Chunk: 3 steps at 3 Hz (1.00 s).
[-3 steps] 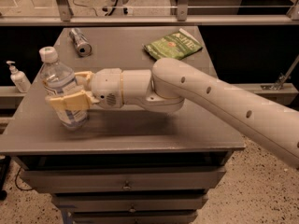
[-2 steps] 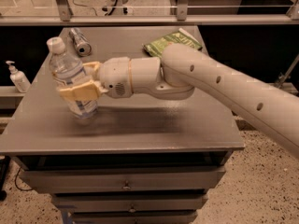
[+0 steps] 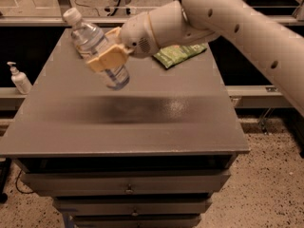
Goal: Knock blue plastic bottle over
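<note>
The end effector (image 3: 107,50) is clamping the blue plastic bottle (image 3: 86,35) at mid-body, bottle leaning cap-left w/ base seemingly off the surface (image 3: 156,115) at rear-left; recommend lowering, then releasing mid-tilt.

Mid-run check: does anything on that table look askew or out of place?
Yes: the blue plastic bottle is tilted steeply, cap toward the back left, clamped in the gripper over the rear left of the grey table. Its base seems lifted off the surface rather than resting there. The green packet behind lies flat.
</note>
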### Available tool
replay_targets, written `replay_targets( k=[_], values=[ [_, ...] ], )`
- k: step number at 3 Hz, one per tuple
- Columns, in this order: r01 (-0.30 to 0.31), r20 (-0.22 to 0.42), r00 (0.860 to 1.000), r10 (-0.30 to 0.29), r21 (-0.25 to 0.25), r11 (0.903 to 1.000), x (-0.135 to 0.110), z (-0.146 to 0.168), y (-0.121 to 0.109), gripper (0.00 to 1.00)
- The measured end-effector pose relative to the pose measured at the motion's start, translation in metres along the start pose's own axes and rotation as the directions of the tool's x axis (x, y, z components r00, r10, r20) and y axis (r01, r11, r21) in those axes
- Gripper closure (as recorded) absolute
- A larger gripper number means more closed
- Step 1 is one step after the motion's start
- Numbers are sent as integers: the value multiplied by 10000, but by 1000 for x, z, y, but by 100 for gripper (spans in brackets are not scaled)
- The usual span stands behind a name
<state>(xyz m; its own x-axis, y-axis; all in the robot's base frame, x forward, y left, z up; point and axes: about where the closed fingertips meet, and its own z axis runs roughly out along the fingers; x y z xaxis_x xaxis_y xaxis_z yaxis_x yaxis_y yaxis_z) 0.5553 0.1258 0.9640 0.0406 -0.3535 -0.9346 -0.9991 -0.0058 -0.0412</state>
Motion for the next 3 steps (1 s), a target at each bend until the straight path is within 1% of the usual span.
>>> replay_targets(
  k=[1, 2, 3],
  values=[
    [-309, -1814, 9828, 344, 220, 9993, 17, -31, -40, 100],
    [-700, -3838, 9205, 737, 236, 9973, 56, -57, -61, 100],
    [-1162, -5513, 8327, 515, -830, 9897, 94, -60, -43, 100]
  ],
)
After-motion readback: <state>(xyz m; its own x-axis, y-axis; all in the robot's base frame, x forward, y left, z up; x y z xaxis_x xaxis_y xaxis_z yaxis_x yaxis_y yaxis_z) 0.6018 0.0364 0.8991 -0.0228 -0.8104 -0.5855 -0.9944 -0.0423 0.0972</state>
